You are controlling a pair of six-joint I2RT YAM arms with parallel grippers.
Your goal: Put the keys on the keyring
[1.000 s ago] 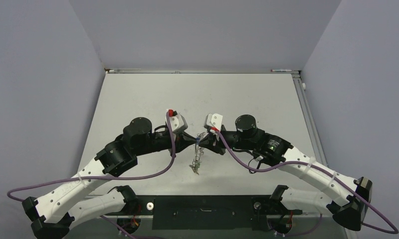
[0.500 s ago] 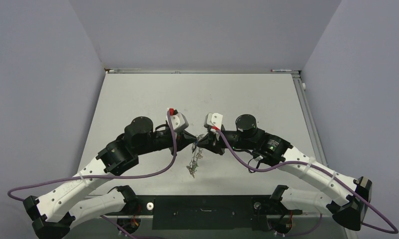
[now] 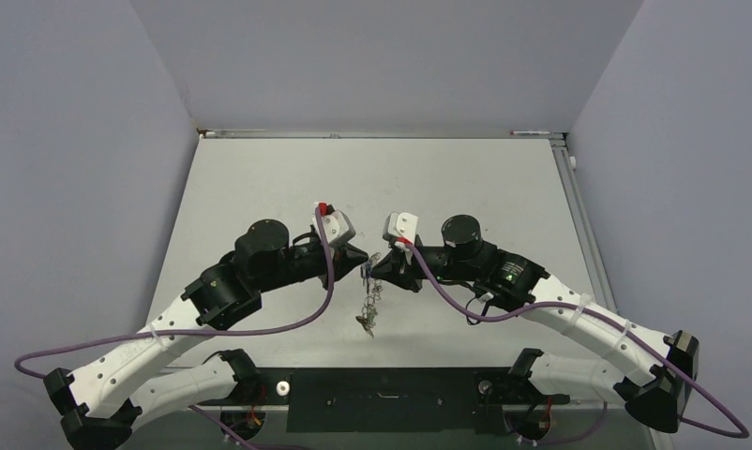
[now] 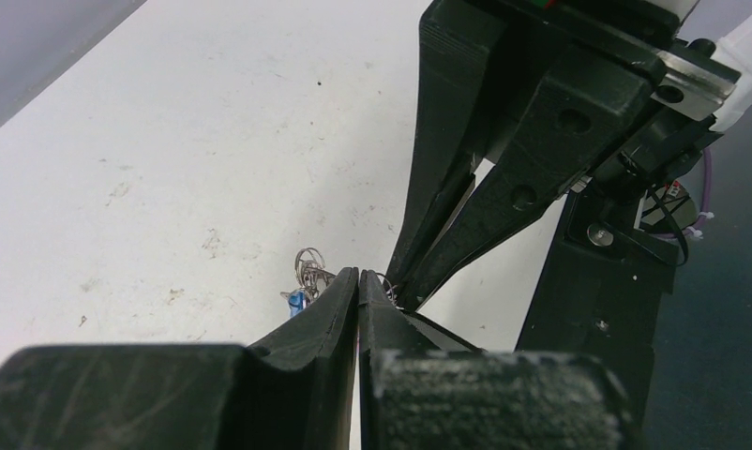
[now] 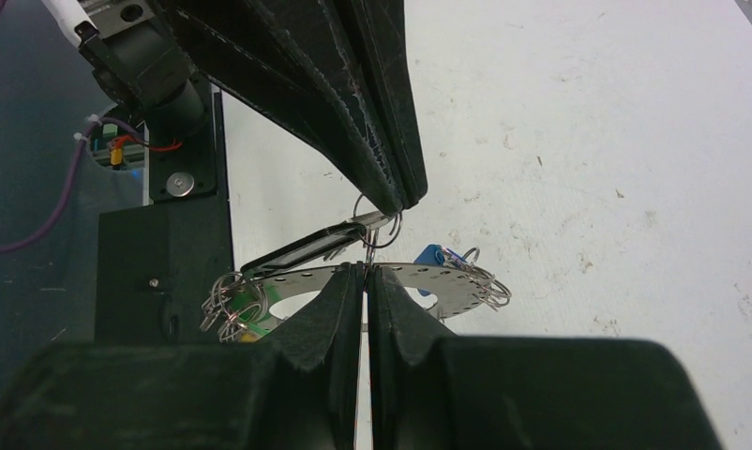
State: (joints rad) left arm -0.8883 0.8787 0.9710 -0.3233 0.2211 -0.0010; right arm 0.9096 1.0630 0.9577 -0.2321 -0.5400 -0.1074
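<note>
Working in mid-air over the near-centre of the tabletop point(image 3: 466, 178), both arms meeting tip to tip.

Right gripper point(image 5: 365, 269): jaws pressed together on the rim of the keyring point(image 5: 447, 281), gripping the flat grey plate edge-on, well clear of the tabletop.

Left gripper point(image 4: 357, 277): jaws fully closed, apparently pinching the black-tagged key point(image 5: 307, 248) by its small split ring point(image 5: 374, 223), just above the keyring's rim.

Other keys dangling from rim loops: blue-tagged key point(image 5: 430, 255) on one side, what looks like a green and yellow cluster point(image 5: 246, 305) on the other. From overhead, seeing the bunch only as a thin tangle below the grippers.

Judging the step in hand: threading the split ring into a free rim loop. For doing it well, likely:
- holding the keyring rigid with the right arm and moving only the left, in small strokes
- aiming the ring's open end at one loop, not between two
- rotating through rather than pushing, to avoid swinging the plate in the right jaws
- not releasing on the left before seeing the ring hanging in the loop

Failing to resolve, in any view, whether the split ring is hooked yet.
</note>
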